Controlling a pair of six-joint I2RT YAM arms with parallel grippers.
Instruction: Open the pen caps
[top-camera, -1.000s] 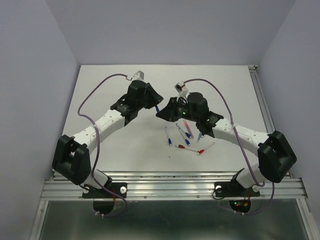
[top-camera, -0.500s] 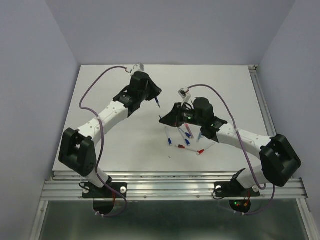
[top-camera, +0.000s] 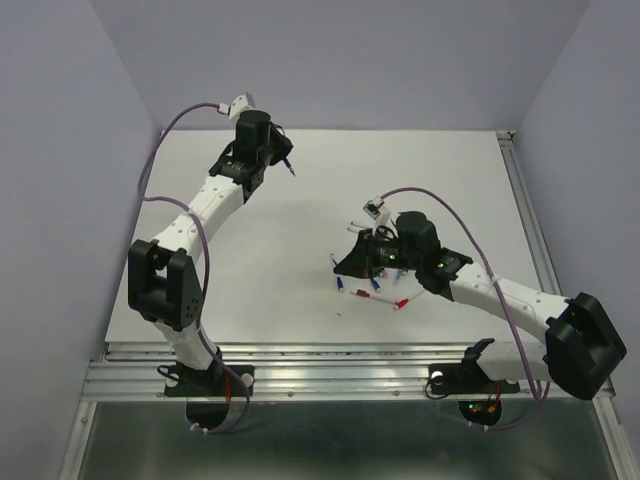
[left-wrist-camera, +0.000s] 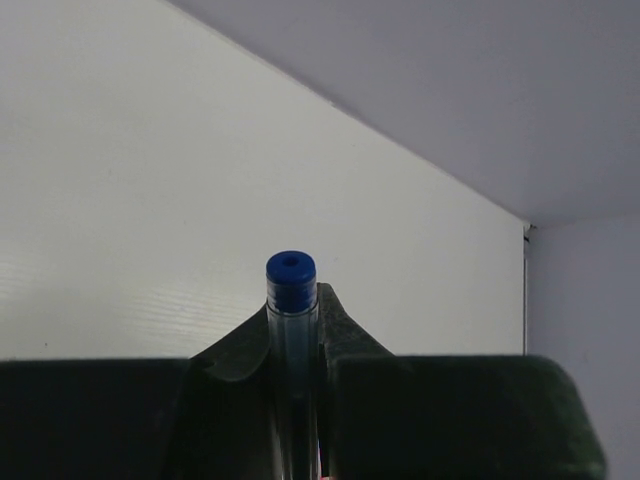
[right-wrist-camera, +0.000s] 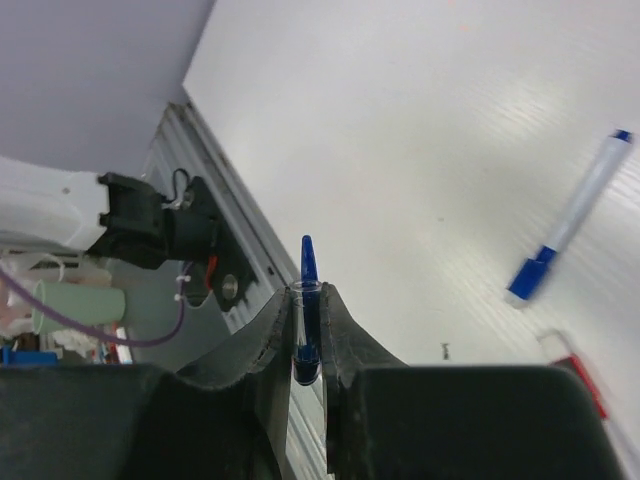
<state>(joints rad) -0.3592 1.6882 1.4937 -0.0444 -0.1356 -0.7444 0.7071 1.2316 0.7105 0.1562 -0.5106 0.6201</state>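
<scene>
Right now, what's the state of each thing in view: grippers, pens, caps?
left gripper: shut on the blue pen.
blue pen: held up off the table, blue end sticking out past the fingers.
right gripper: shut on the blue cap.
blue cap: off its pen, clamped between the jaws.
loose blue pen: lying flat on the table, cap on.
loose red pen: lying flat, cap on.

soft, even light is falling from overhead onto the white table (top-camera: 270, 270), casting only faint, soft-edged shadows. in the wrist views the dark fingers (left-wrist-camera: 345, 335) are reading as near-black shapes, while the held pen (left-wrist-camera: 291, 290) is showing sharp. the loose pen (right-wrist-camera: 575, 215) beyond is blurring slightly, and the table is glinting in pale streaks.
</scene>
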